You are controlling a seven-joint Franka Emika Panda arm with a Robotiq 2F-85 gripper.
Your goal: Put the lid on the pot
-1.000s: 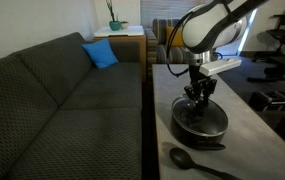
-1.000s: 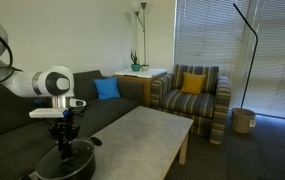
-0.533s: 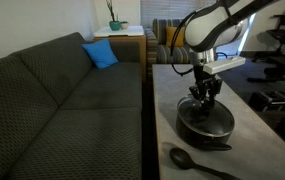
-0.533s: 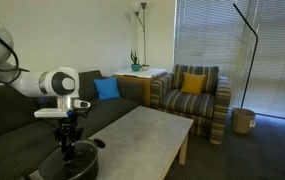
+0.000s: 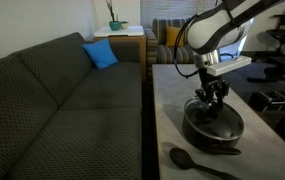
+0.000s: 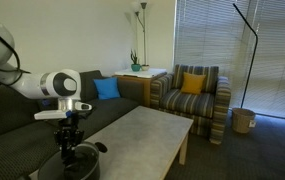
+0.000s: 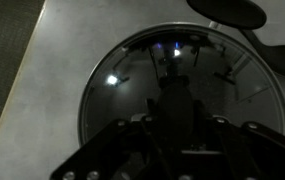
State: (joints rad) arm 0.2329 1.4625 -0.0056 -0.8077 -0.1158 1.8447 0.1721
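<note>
The lid [image 5: 215, 119] is shown seated on the pot [image 5: 204, 136] at the near end of the tabletop [image 5: 172, 85], with the claw [image 5: 215, 97] lowered straight onto its centre. In the wrist view the claw [image 7: 175, 92] is seen partly open at the middle of the glass, around what is judged to be the lid's black knob, which is itself hidden between the fingers [image 7: 179, 108]. The metal rim of the lid [image 7: 122, 95] is seen as a near-complete circle and appears to be lined up with the pot beneath, though whether it sits flush all round cannot be told from these views. A black spoon [image 5: 189, 159] is left lying on the tabletop just in front of the pot, apart from it. A dark sofa [image 5: 62, 100] is seen alongside. The placing step is judged to be all but done. The next move is thought to call for the knob to be let go and the arm to be raised straight up, so that the lid is not dragged sideways or lifted off again
</note>
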